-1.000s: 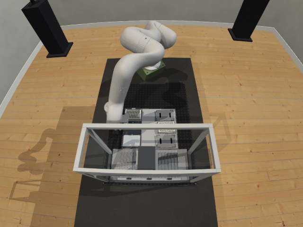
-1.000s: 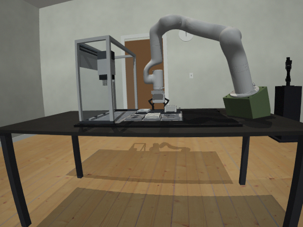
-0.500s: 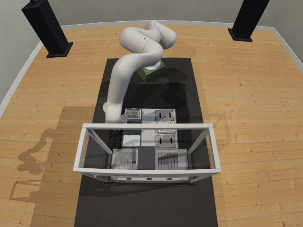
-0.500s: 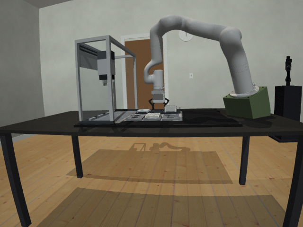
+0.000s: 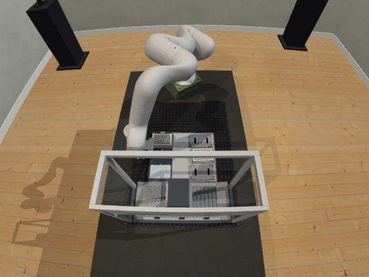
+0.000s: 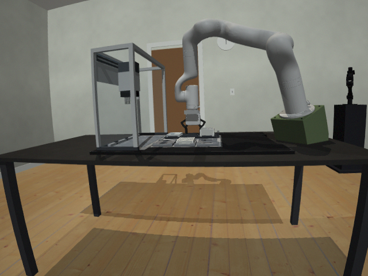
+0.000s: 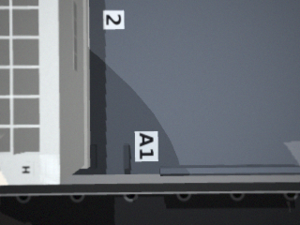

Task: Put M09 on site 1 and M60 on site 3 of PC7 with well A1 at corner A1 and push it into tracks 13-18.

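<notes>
You see the grey carrier [image 7: 211,84] lying flat, its middle site bare, marked "2" with "A1" at the corner. The white deep-well block [image 7: 28,84] sits on the site just left of it.

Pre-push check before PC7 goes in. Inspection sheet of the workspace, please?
Surface: black table with a perforated baseplate.
Job's things: M09 and M60 sit on PC7; site 2 is bare; M06 is in the middle nest, partly hidden.
Clutter: nothing seen.
Grippers: pincer is open, empty and above site 2.
Cables: nothing seen.
Surroundings: instrument frame, two black pillars, door.
</notes>
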{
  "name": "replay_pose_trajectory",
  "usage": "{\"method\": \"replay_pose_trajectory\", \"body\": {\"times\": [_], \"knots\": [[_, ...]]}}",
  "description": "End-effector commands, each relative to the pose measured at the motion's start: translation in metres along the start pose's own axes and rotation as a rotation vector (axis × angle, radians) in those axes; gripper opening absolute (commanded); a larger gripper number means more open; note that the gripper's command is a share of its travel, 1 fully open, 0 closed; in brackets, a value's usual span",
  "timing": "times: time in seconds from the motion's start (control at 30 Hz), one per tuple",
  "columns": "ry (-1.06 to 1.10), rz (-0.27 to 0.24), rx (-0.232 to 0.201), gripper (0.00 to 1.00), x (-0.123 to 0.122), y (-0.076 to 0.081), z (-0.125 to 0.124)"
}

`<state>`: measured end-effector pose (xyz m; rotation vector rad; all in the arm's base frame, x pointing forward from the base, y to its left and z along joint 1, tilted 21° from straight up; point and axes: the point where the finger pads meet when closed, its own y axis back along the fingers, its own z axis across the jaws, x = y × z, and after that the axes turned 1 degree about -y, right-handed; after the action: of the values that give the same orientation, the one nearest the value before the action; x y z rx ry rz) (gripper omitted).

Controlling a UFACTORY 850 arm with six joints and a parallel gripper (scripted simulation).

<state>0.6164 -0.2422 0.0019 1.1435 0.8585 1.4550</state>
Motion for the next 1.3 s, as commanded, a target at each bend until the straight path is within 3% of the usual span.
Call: {"method": "replay_pose_trajectory", "body": {"times": [0.0, 0.97, 1.27], "knots": [[0.000, -0.001, -0.001, 1.00, -0.004, 0.001, 0.001], [0.000, -0.001, -0.001, 1.00, -0.016, 0.001, 0.001], [0.000, -0.001, -0.001, 1.00, -0.016, 0.016, 0.001]]}}
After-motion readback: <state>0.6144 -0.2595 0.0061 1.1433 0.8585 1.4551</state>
